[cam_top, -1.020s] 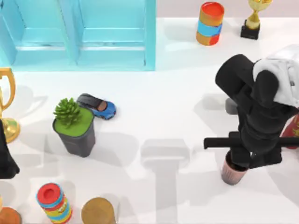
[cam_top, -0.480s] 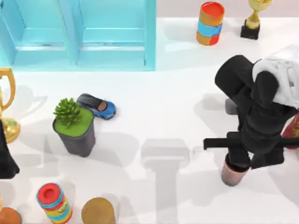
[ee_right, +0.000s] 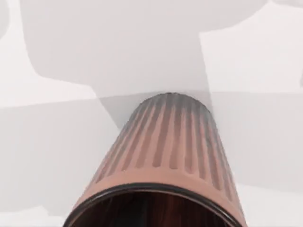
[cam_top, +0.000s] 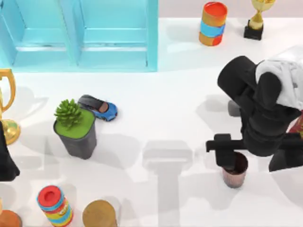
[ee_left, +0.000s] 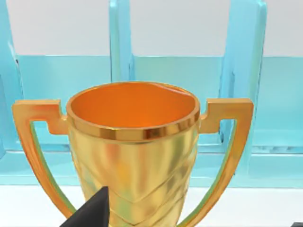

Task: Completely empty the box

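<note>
The light blue box (cam_top: 151,35) stands at the back left, and its two visible compartments hold nothing. A ribbed brown cup (cam_top: 235,171) stands upright on the table at the right, its dark inside showing. My right gripper (cam_top: 253,155) hovers just above and behind the cup, open, with its fingers spread wider than the cup and nothing between them. The right wrist view looks down on the cup (ee_right: 163,161) from close by. My left arm (cam_top: 4,161) is parked at the left edge, with one dark fingertip (ee_left: 90,213) in front of a gold trophy (ee_left: 132,142).
A green plant in a dark pot (cam_top: 75,127) and a blue toy car (cam_top: 100,108) sit at centre left. A striped can (cam_top: 213,23) and a small trophy (cam_top: 255,21) stand at the back right. A striped can (cam_top: 55,205) and a gold disc (cam_top: 99,215) are at the front left.
My right gripper was down over the brown cup. It has opened and lifted off, leaving the cup standing with its inside showing. The left arm has not moved.
</note>
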Robot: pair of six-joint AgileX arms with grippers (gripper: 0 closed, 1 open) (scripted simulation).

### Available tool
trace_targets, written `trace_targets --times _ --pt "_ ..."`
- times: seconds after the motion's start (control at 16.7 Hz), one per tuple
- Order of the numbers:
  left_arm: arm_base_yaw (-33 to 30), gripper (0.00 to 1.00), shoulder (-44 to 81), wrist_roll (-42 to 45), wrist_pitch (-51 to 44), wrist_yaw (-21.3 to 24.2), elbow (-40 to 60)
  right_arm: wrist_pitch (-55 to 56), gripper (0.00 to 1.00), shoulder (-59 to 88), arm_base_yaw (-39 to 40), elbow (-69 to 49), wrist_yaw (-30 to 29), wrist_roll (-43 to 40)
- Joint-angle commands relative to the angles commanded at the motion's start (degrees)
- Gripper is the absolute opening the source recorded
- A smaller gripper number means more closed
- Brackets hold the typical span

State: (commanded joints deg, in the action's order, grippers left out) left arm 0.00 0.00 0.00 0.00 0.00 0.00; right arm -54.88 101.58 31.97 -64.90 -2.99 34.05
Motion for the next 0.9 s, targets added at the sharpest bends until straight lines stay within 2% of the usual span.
trace_targets --times 0.6,0.9 --pt "0.0 1.00 0.0 0.0 0.0 0.0 0.0 -0.9 1.00 -0.2 -0.1 -0.9 0.0 0.0" --pt "0.0 1.00 0.0 0.0 0.0 0.0 0.0 -13.2 1.00 -2.1 -0.1 -10.3 0.0 0.0"
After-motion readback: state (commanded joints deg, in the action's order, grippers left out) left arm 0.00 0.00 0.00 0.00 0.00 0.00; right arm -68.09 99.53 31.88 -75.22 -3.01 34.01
